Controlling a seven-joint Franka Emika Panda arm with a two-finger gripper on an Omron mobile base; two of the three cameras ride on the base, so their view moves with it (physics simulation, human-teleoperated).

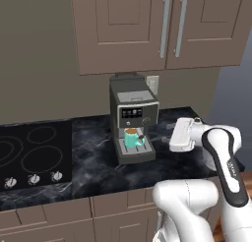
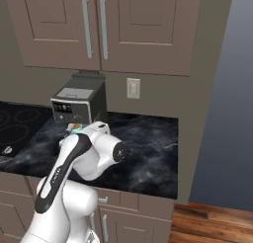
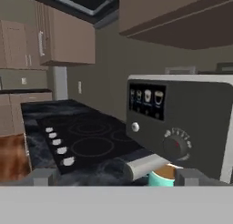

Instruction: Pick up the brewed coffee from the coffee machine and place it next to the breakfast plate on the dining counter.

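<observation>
The teal mug of coffee (image 1: 131, 138) stands on the drip tray of the grey and black coffee machine (image 1: 132, 113), under its spout. My gripper (image 1: 173, 137) hovers over the worktop to the machine's right, level with the mug and a short gap away from it. In the hand view the gripper (image 3: 117, 177) is open, its fingertips (image 3: 43, 176) spread wide with nothing between them. The mug (image 3: 163, 176) sits low and right of centre there, below the machine's (image 3: 182, 118) button panel and dial. The breakfast plate and dining counter are out of view.
A black marble worktop (image 1: 93, 147) carries the machine, with a built-in cooktop (image 1: 34, 152) and its knobs to the left. Brown wall cabinets (image 1: 147, 24) hang above. The worktop ends in an open edge on the right (image 2: 197, 113).
</observation>
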